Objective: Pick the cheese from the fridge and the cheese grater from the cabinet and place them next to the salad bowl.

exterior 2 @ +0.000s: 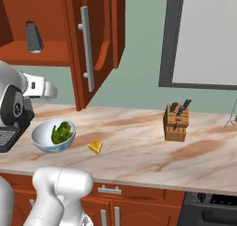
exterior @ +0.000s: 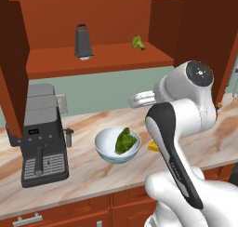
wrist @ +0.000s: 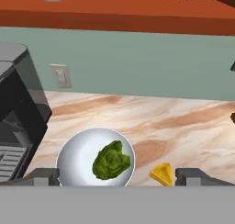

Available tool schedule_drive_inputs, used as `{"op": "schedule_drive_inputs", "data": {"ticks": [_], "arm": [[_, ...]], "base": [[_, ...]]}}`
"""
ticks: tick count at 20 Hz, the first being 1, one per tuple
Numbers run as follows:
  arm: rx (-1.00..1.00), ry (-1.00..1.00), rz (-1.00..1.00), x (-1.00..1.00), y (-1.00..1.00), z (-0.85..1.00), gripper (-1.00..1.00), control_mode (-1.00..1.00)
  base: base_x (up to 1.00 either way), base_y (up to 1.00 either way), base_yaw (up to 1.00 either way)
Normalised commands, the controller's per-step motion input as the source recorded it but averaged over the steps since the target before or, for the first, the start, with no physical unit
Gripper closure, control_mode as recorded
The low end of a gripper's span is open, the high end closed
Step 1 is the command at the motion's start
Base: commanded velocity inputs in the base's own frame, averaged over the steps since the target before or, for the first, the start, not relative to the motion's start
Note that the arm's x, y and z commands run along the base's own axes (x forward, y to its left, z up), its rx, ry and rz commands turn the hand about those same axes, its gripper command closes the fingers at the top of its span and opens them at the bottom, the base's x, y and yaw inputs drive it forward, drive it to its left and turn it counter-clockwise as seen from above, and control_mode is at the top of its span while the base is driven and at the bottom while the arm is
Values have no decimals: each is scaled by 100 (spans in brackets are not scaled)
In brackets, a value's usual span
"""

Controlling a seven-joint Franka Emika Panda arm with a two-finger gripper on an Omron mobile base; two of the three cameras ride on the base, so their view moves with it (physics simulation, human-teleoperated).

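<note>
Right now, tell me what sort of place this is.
A simulated home kitchen, by the look of it: a marble-patterned counter with a knife block, a black coffee machine, and an open wooden wall cabinet holding a cheese grater.

Matt grey metal cheese grater (exterior: 83, 41) on reddish wooden cabinet (exterior: 93, 58) shelf.

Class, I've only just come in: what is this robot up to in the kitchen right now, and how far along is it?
The cheese already lies on the counter beside the salad bowl. The grater stands untouched on the shelf of the open cabinet, above the coffee machine. The gripper is over the bowl and cheese with open, empty jaws. Fetching the grater looks like the remaining step.
</note>
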Motion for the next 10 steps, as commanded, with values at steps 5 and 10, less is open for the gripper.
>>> {"op": "schedule_drive_inputs", "data": {"ticks": [5, 10], "arm": [[5, -14, 0, -19, 25, 77, -100, -100], [5, -8, 0, -2, 25, 79, -100, -100]], "base": [[0, 0, 0], [0, 0, 0]]}}
